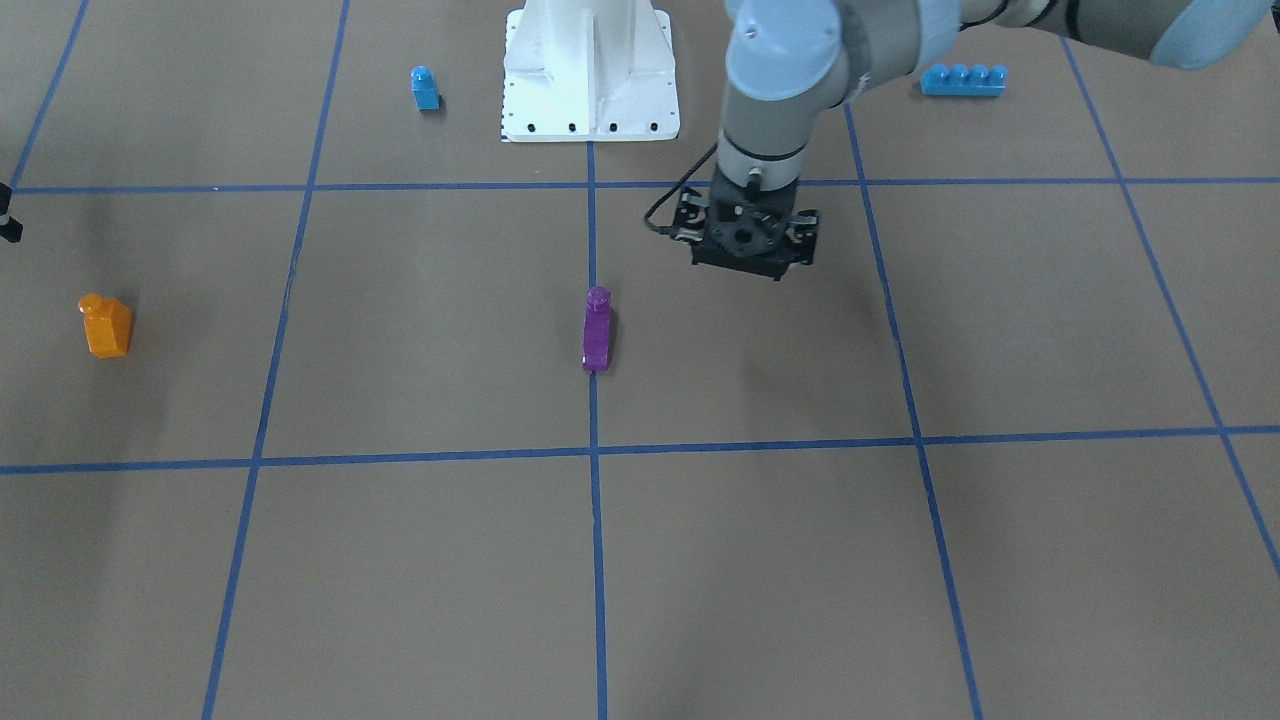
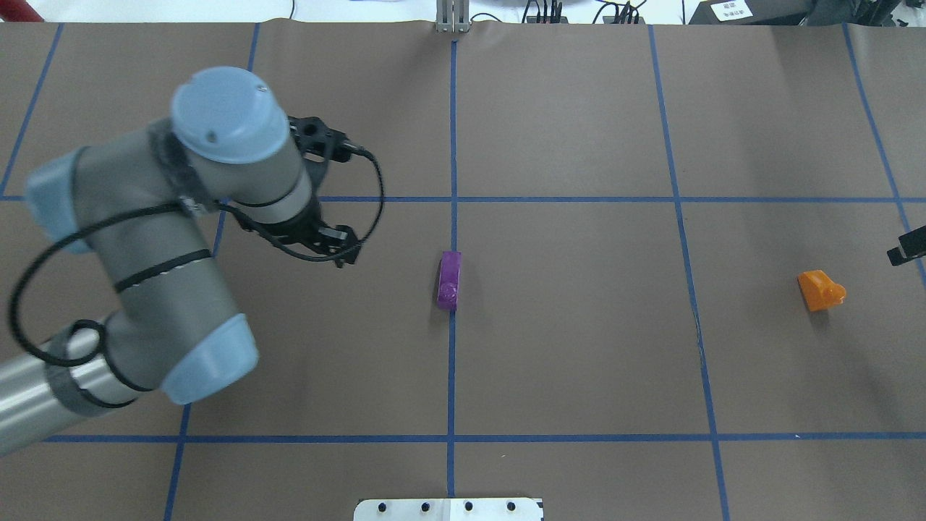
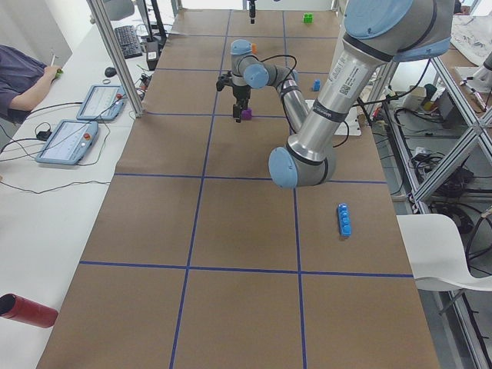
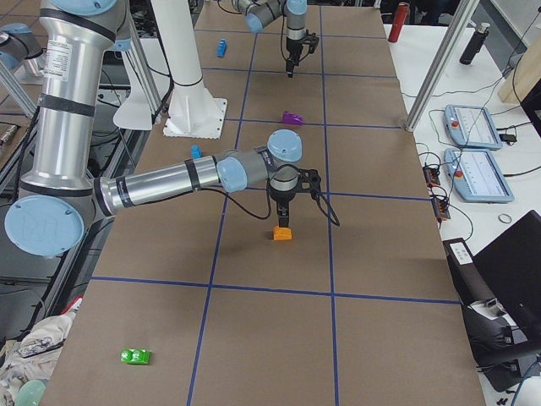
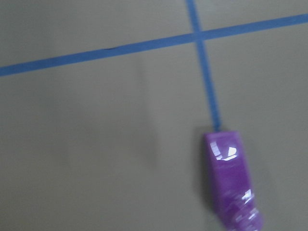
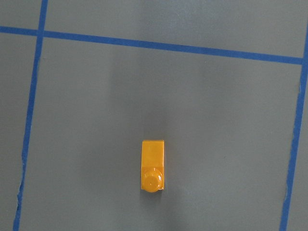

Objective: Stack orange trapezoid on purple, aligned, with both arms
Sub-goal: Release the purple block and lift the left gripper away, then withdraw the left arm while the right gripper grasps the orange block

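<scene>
The purple block (image 1: 597,330) lies on the centre blue line, and shows in the overhead view (image 2: 449,280) and the left wrist view (image 5: 232,183). My left gripper (image 1: 752,258) points down above the table, beside the block on the robot's left (image 2: 327,247). Its fingers are open. The orange trapezoid (image 1: 106,326) stands far off on the robot's right (image 2: 820,290), stud up (image 6: 153,166). My right gripper (image 4: 283,218) hovers high above it. Only a sliver of that gripper shows at the overhead view's edge (image 2: 909,247).
A small blue single-stud block (image 1: 425,88) stands beside the white base pedestal (image 1: 590,70). A long blue four-stud brick (image 1: 963,79) lies on the left arm's side. A green block (image 4: 135,357) lies at the table's far right end. Blue tape lines grid the brown table.
</scene>
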### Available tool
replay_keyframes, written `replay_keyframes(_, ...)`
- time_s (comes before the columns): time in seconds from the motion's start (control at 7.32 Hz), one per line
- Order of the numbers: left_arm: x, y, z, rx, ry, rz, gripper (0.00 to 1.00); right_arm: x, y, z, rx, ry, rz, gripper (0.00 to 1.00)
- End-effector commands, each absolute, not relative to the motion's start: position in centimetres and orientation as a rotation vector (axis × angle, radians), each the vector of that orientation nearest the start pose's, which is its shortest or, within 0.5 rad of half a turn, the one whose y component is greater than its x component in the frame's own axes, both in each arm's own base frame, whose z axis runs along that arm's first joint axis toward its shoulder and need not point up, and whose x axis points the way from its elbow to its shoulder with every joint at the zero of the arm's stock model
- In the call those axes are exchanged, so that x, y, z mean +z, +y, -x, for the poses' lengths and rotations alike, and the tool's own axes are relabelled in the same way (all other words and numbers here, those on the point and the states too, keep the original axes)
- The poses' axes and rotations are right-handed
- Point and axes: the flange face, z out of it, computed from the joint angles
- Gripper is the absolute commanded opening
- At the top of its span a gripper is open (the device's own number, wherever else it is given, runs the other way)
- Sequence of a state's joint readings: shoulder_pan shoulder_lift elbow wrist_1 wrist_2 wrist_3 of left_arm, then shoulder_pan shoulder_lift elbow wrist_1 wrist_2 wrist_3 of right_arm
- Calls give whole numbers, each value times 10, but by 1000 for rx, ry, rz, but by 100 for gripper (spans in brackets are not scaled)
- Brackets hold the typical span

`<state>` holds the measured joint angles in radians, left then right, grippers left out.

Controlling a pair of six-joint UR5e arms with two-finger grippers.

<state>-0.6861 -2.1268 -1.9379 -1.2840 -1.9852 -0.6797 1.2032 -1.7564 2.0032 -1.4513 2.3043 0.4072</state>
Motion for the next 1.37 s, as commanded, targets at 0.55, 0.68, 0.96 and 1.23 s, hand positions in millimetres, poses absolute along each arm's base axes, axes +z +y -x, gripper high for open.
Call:
replay_keyframes(0.55,314,-471,-264,605,735,-186,99,602,-412,183,-32,-776,-108,100)
replay_keyframes(0.68,315,-471,-266,606,734,-183,99,603,-408,192,-43,-768,-113,100)
replay_keyframes(0.96,314,-470,-269,578,738,-170,99,604,-406,198,-49,-760,-111,93)
replay_keyframes(1.23,312,-470,-270,558,745,-173,100,603,-403,205,-33,-765,-92,54)
